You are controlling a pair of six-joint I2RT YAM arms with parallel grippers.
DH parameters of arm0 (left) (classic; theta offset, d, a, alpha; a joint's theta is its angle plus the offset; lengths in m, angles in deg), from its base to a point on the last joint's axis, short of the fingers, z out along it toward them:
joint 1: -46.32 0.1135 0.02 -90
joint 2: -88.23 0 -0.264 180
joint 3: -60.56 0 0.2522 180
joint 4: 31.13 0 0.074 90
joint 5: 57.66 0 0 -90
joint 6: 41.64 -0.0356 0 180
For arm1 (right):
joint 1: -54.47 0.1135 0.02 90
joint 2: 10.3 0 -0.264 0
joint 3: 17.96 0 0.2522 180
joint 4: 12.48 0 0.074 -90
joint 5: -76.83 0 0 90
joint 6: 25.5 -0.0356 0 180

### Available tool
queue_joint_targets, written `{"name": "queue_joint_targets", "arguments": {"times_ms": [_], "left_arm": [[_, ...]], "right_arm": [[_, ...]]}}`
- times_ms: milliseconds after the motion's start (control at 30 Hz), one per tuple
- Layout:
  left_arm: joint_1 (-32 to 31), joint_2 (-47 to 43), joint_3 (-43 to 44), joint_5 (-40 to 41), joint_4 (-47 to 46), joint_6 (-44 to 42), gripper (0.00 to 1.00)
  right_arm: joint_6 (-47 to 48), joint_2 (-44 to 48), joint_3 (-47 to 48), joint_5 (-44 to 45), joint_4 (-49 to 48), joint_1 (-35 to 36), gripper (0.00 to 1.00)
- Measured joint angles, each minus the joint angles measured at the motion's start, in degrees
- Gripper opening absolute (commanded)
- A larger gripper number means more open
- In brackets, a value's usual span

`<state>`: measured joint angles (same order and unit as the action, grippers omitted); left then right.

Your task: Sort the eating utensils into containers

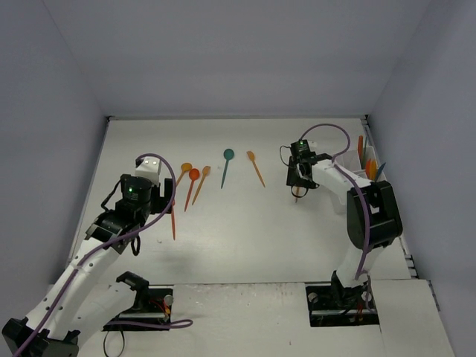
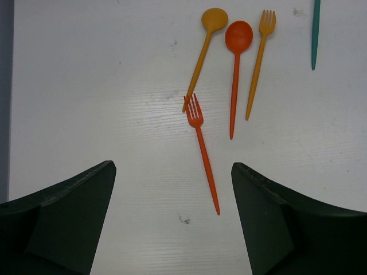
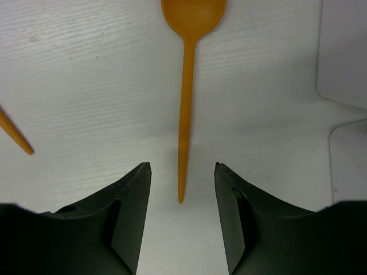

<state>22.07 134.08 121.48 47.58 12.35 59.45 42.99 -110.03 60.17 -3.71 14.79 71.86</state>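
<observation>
Several orange and red-orange utensils and one teal spoon [image 1: 228, 155] lie across the far half of the table. My left gripper [image 1: 161, 202] [image 2: 172, 169] is open above the handle end of a red-orange fork [image 1: 172, 219] [image 2: 202, 150]. My right gripper [image 1: 297, 184] [image 3: 182, 167] is open, low over the table. Its jaws straddle the handle tip of an orange spoon [image 3: 186, 86] without touching it. In the top view only the tip of that spoon [image 1: 297, 198] shows. The white organizer [image 1: 348, 165] [image 3: 344, 51] stands at the right with a few utensils upright in it.
An orange spoon [image 2: 202, 54], a red-orange spoon [image 2: 236, 63] and an orange fork [image 2: 258, 63] lie just beyond the red-orange fork. Another orange utensil [image 1: 256, 170] lies left of my right gripper. Grey walls close in the table on three sides.
</observation>
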Motion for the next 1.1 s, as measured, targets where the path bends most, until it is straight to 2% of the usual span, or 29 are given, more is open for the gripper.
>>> {"name": "queue_joint_targets", "arguments": {"times_ms": [433,600,933,1100], "left_arm": [[0.0,0.28,-0.02,0.08,0.02,0.02,0.8],[0.0,0.28,-0.02,0.41,0.02,0.01,0.8],[0.0,1.01,-0.02,1.03,0.04,0.02,0.8],[0.0,1.09,-0.02,1.29,0.02,0.01,0.8]], "right_arm": [[-2.62,-12.19,8.58,1.76,-1.76,-1.31,0.4],[-2.66,-14.01,10.75,2.19,-2.11,-2.76,0.34],[-1.01,-17.75,15.69,2.57,-2.75,-3.48,0.01],[1.83,-18.14,17.09,1.57,-2.43,-3.48,0.0]]}}
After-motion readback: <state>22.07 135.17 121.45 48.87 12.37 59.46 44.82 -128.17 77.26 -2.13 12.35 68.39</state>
